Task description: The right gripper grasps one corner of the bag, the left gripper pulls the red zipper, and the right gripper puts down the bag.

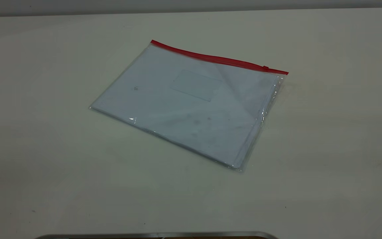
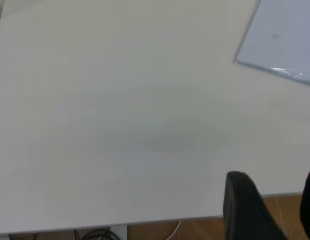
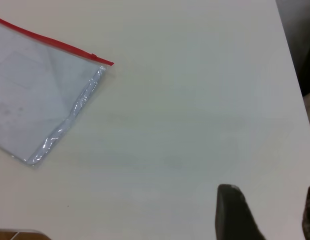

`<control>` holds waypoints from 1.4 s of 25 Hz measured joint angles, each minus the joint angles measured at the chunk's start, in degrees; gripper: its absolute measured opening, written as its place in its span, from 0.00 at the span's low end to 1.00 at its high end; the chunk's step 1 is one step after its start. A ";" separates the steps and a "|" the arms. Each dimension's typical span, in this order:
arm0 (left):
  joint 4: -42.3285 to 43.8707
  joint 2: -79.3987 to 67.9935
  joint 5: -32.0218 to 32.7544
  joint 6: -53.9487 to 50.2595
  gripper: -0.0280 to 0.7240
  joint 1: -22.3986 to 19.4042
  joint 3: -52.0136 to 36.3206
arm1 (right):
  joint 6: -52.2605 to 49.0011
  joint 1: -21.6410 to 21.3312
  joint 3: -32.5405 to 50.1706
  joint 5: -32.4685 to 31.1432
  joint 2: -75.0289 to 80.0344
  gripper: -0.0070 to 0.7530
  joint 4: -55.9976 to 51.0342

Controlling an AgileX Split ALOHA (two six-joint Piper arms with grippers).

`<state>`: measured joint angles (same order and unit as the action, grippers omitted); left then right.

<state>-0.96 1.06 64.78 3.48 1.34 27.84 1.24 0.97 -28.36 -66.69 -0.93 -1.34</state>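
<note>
The bag (image 1: pixel 191 103) lies flat in the middle of the white table, clear plastic with white paper inside. Its red zipper (image 1: pixel 217 59) runs along the far edge, and the small slider tab (image 1: pixel 265 68) sits near the right end. Neither gripper shows in the exterior view. In the left wrist view my left gripper (image 2: pixel 270 200) is open and empty over the table's edge, far from a bag corner (image 2: pixel 280 45). In the right wrist view my right gripper (image 3: pixel 267 210) is open and empty over bare table, well apart from the bag (image 3: pixel 39 105) and its red zipper (image 3: pixel 49 42).
The white table (image 1: pixel 45 149) surrounds the bag on all sides. A grey metal edge (image 1: pixel 158 235) shows at the bottom of the exterior view. Wooden floor (image 2: pixel 195 230) and cables lie beyond the table edge in the left wrist view.
</note>
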 joint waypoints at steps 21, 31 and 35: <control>0.06 0.00 0.00 -0.24 0.49 0.00 0.00 | -0.07 0.00 0.00 4.33 0.00 0.50 -0.43; 0.25 -20.94 -10.99 -4.95 0.50 0.00 3.56 | 14.41 0.00 0.00 21.86 25.93 0.62 -19.94; -0.87 -36.50 -18.53 0.04 0.58 0.00 8.11 | 22.50 0.00 0.00 31.70 41.97 0.63 -26.33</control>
<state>-1.83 -35.44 46.25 3.52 1.34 35.95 23.74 0.97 -28.36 -34.99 41.04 -27.67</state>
